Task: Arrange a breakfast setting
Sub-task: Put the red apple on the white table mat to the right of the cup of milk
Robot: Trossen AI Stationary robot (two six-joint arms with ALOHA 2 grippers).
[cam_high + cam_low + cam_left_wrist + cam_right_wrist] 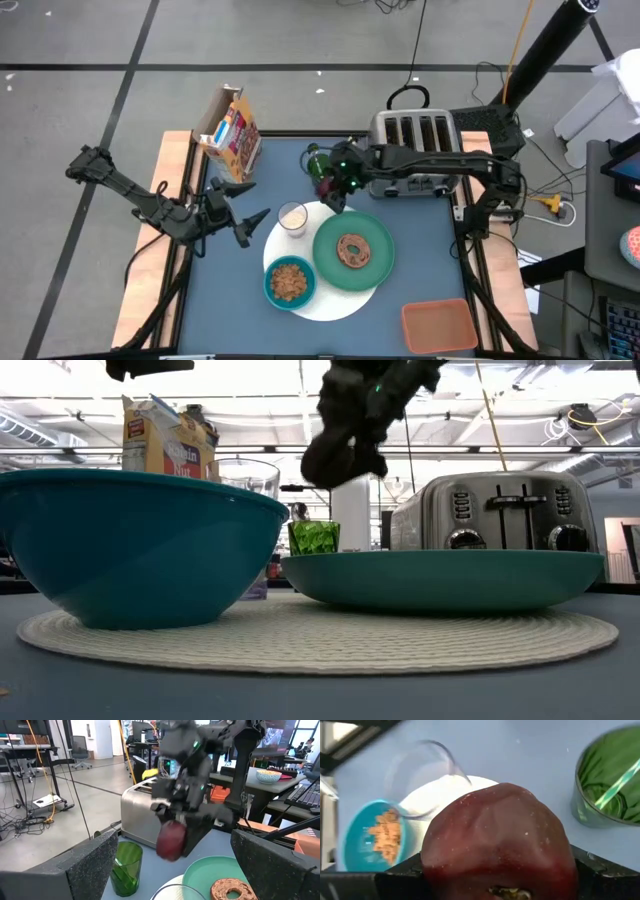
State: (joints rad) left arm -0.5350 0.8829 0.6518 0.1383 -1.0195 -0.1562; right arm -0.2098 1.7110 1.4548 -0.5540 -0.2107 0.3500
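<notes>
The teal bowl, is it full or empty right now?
Not empty: the teal bowl holds brown cereal covering its bottom, seen from above. It sits upright on the white round disc. How deep the cereal goes, cannot tell.

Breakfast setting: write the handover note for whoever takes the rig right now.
Right gripper: shut on the apple, in the air beside the green cup.
Left gripper: open, empty, left of the milk glass.
Done: on the white mat, plate with bagel, cereal bowl, glass.
Left: set down the apple; cup is off the mat; no spoon visible.
</notes>
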